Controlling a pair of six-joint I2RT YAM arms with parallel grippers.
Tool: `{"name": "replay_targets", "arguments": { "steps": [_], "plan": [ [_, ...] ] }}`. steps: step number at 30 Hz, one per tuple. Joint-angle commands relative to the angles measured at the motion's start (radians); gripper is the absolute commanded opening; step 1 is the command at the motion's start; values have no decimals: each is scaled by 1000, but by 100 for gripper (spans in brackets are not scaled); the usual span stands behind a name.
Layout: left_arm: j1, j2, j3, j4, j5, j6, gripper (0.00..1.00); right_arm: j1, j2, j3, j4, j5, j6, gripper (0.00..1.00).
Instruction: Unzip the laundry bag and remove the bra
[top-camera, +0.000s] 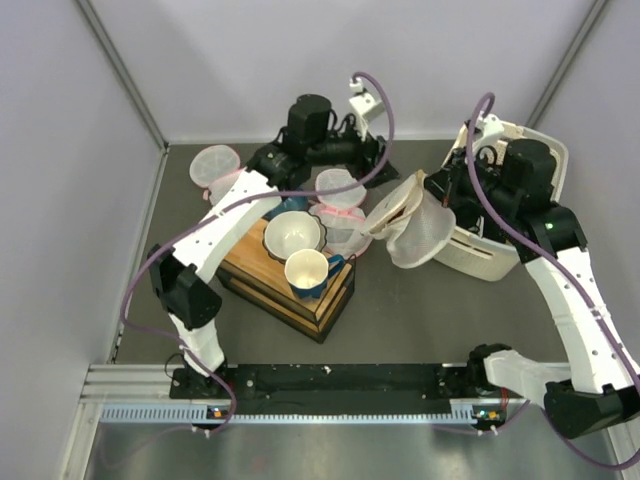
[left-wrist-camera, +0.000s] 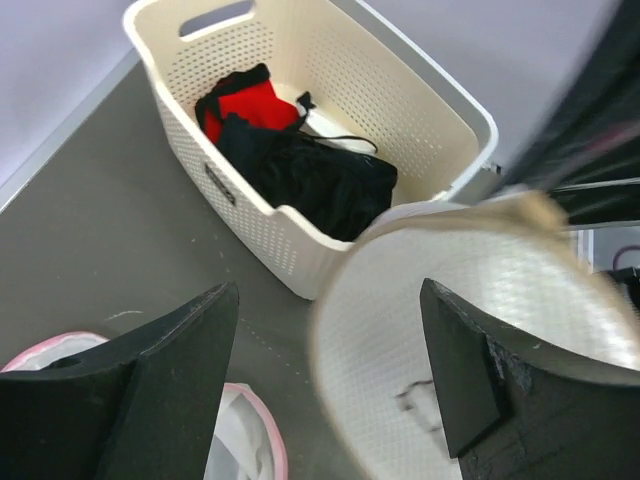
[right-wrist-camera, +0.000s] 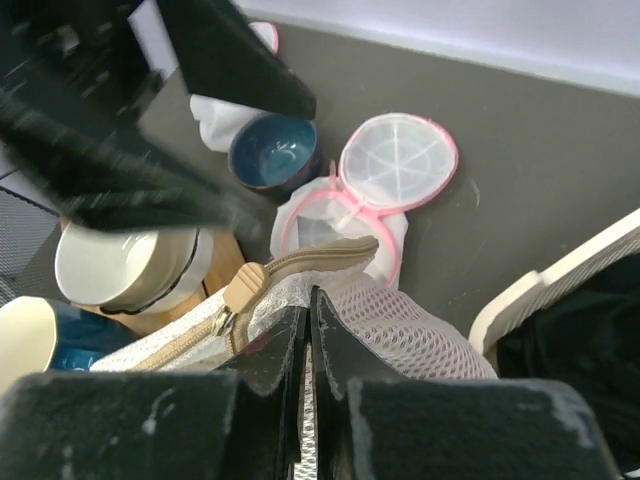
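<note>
Right fingers (right-wrist-camera: 345, 352) tight on laundry bag (right-wrist-camera: 425, 335)

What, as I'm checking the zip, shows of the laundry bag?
The laundry bag is a white translucent mesh drum with a round end and tan zipper tape. It is held tilted beside the cream basket, the right gripper shut on its mesh by the zipper pull; the open left gripper flanks its end.

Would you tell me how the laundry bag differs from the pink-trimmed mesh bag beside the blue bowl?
The laundry bag has a tan zipper band; the pink-trimmed bag has pink edging. The laundry bag is held up by the right end effector; the pink-trimmed bag lies on the table. The laundry bag looks larger than the pink-trimmed bag. Both are white mesh.
</note>
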Motion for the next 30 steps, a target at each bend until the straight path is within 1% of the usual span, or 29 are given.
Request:
{"name": "replay_targets", "arguments": {
  "steps": [1, 6, 8, 11, 12, 16, 19, 24, 28, 30],
  "plan": [
    [-98, -142, -33, -33, -202, 116, 78, 49, 51, 46, -30, 94, 69, 0],
    [-109, -236, -125, -4, -332, 77, 77, 82, 91, 43, -30, 110, 83, 0],
    [-109, -270, -147, 16, -348, 46, 75, 92, 110, 43, -30, 117, 84, 0],
    [-118, -290, -165, 13, -328, 18, 75, 93, 128, 48, -26, 120, 98, 0],
    [-126, -290, -178, 10, -329, 15, 76, 95, 133, 48, -20, 117, 103, 0],
    [-179, -261, -205, -8, -426, 23, 77, 95, 140, 51, -4, 110, 120, 0],
    [-199, -222, -210, -8, -467, 24, 79, 96, 145, 56, 0, 103, 126, 0],
    [-218, -190, -231, 41, -486, 58, 79, 98, 136, 56, 3, 79, 130, 0],
    [-229, -170, -231, 42, -487, 93, 80, 96, 131, 56, 3, 77, 130, 0],
    [-229, -159, -230, 39, -489, 100, 78, 96, 128, 56, 5, 71, 129, 0]
  ]
}}
